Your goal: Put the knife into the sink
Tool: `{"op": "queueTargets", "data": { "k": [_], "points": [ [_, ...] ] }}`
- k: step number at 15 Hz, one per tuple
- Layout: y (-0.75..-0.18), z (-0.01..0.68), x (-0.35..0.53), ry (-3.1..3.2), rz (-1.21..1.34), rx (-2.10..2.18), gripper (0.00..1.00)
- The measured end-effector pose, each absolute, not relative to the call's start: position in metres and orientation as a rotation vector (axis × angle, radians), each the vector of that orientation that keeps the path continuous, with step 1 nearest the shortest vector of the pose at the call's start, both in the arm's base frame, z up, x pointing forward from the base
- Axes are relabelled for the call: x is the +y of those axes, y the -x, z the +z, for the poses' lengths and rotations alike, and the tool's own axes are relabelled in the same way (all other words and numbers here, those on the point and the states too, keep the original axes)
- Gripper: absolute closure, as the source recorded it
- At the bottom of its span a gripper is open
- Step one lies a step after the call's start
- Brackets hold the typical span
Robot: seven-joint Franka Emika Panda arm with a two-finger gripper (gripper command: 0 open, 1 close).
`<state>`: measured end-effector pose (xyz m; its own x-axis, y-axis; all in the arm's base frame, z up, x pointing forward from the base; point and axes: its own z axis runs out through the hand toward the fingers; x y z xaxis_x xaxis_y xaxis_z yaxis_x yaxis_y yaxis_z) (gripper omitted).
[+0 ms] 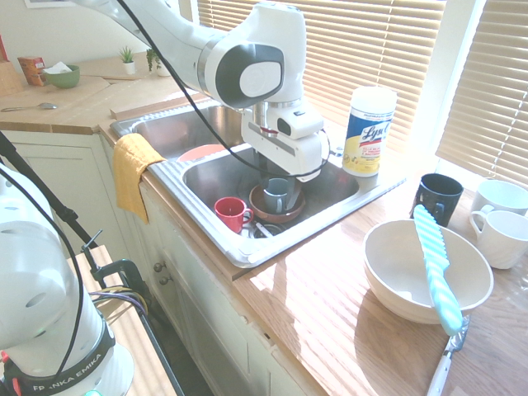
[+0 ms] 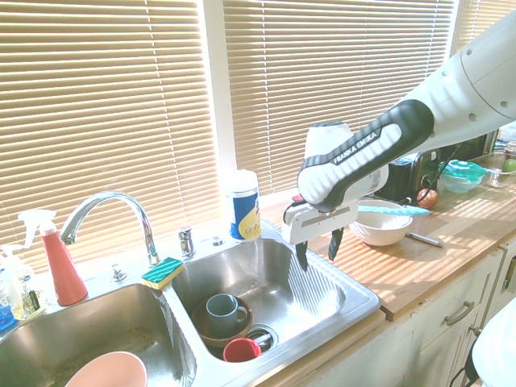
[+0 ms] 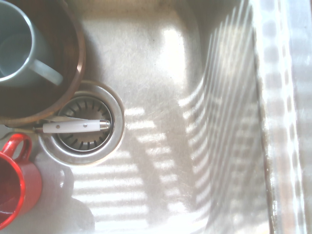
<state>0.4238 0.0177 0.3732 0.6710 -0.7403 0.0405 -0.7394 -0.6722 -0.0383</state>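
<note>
The turquoise knife [image 1: 435,268] with white wavy stripes lies across the rim of the white bowl [image 1: 396,276] on the wooden counter, right of the sink [image 1: 198,216]. From the other side the knife [image 2: 393,210] shows on the bowl [image 2: 379,232] behind the arm. My gripper [image 2: 319,250] hangs open and empty above the right basin of the sink [image 2: 355,294], well apart from the knife. The wrist view looks straight down at the bare basin floor [image 3: 161,97] and its drain [image 3: 83,129].
In the right basin sit a grey mug in a brown bowl [image 1: 276,195], a red mug [image 1: 231,212] and a white-handled utensil [image 3: 73,126] over the drain. A wipes canister [image 1: 368,132] stands behind the sink. A black mug [image 1: 437,198], white mugs [image 1: 501,227] and another white-handled utensil [image 1: 445,367] flank the bowl.
</note>
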Motion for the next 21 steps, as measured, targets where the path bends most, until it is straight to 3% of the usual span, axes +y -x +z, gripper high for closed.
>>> {"op": "queueTargets", "data": {
  "k": [5,13,21],
  "points": [
    [-0.430,0.386,0.003,2.909,-0.085,1.112,0.00],
    [-0.427,0.460,-0.138,3.079,-0.081,0.442,0.00],
    [-0.445,0.438,-0.289,3.129,-0.079,0.558,0.00]
  ]
}}
